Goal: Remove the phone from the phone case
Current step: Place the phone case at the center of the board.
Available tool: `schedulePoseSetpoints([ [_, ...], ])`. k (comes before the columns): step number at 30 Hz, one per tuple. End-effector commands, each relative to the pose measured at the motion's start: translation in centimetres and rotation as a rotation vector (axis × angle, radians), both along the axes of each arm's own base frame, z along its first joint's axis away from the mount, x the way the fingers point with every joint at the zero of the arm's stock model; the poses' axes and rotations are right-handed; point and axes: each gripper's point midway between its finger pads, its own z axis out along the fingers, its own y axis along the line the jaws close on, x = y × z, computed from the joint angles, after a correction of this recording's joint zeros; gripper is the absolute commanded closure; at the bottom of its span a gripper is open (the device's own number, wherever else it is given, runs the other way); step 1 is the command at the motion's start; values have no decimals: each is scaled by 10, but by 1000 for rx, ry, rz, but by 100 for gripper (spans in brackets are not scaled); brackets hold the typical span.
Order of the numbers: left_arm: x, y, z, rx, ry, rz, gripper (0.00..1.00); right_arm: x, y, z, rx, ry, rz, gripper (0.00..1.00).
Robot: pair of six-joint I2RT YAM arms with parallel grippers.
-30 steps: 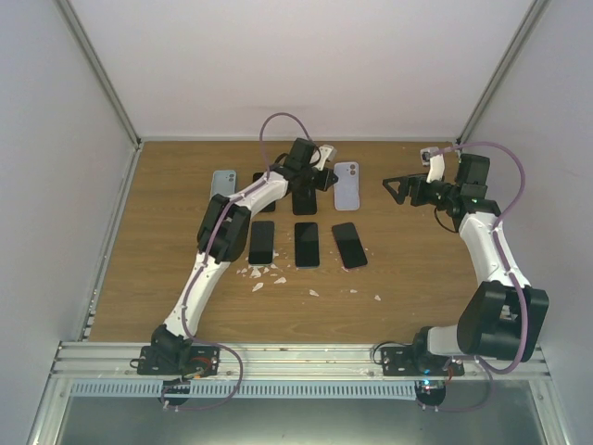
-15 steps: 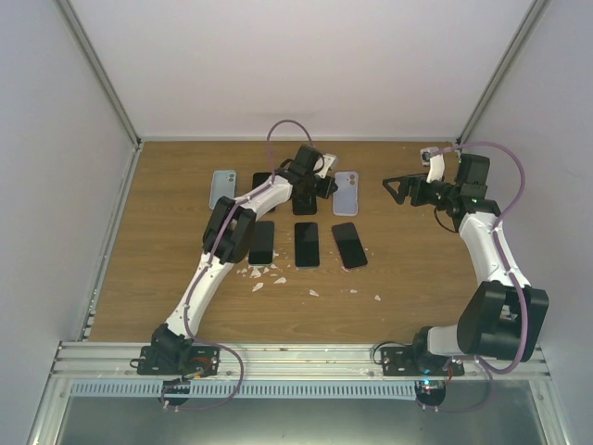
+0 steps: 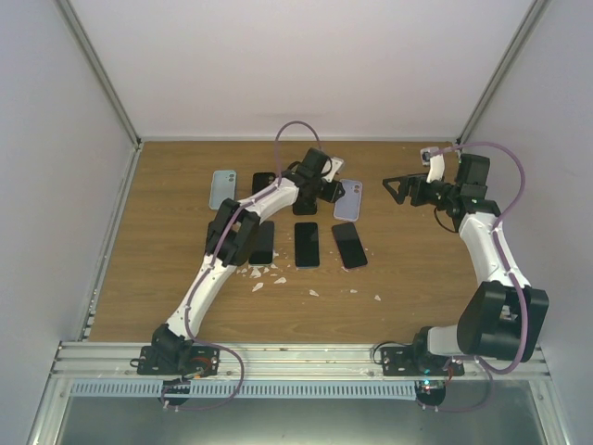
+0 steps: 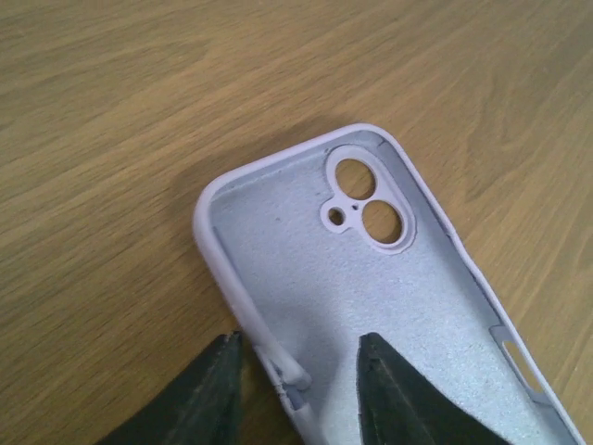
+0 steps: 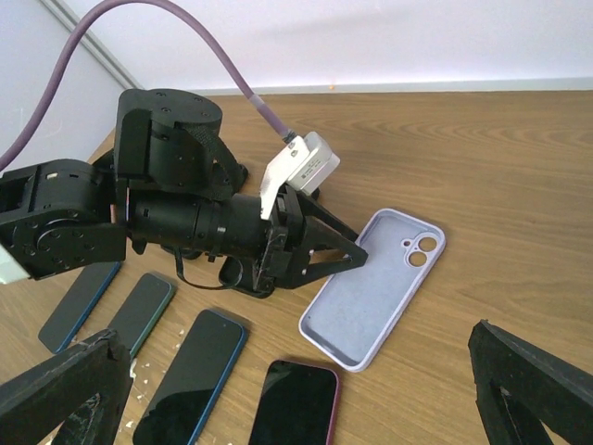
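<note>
The left claw (image 4: 298, 348) is partway open over the lilac phone case (image 4: 371, 278) and has hold of nothing. One finger sits over bare wood outside the case's long rim, the other is down inside the shell, and the rim runs loose between them. The case lies open side up and empty, camera holes showing, flat on the worktop (image 3: 417, 269). It's toward the far side, just right of centre, just beyond the right end of the row of dark phones (image 3: 306, 244). Which of those belongs to this case, I can't tell.

Now the danger. That inner finger is inside the shell. If the arm lifts or swings off before the jaws widen, I reckon it hooks the rim and drags or flips the case, perhaps into the nearest phone. If the jaws close here, they only pinch the rim.

The right claw (image 3: 397, 189) hangs wide open and empty, to the right of the case and apart from it. No clash there unless the case gets dragged that way.
</note>
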Motion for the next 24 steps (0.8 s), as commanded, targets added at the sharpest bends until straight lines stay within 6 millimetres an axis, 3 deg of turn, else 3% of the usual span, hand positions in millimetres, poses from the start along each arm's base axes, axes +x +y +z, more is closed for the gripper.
schedulePoseSetpoints([
  [1, -30, 23, -63, 164, 151, 23, 60, -3, -1, 7, 1, -36, -3, 0],
  [7, -15, -1, 3, 34, 45, -35, 45, -6, -1, 7, -13, -38, 1, 0],
  [12, -17, -20, 84, -122, -62, -128, 31, -14, -2, -4, -108, -35, 45, 0],
  [18, -31, -31, 172, -255, -196, -224, 15, -22, -25, -52, -401, -12, 58, 1],
  [21, -35, -24, 199, -271, -239, -225, 7, -27, -37, -73, -549, -17, 75, 1],
  [24, -39, -10, 214, -272, -254, -212, 1, -30, -44, -89, -662, -19, 85, 1],
])
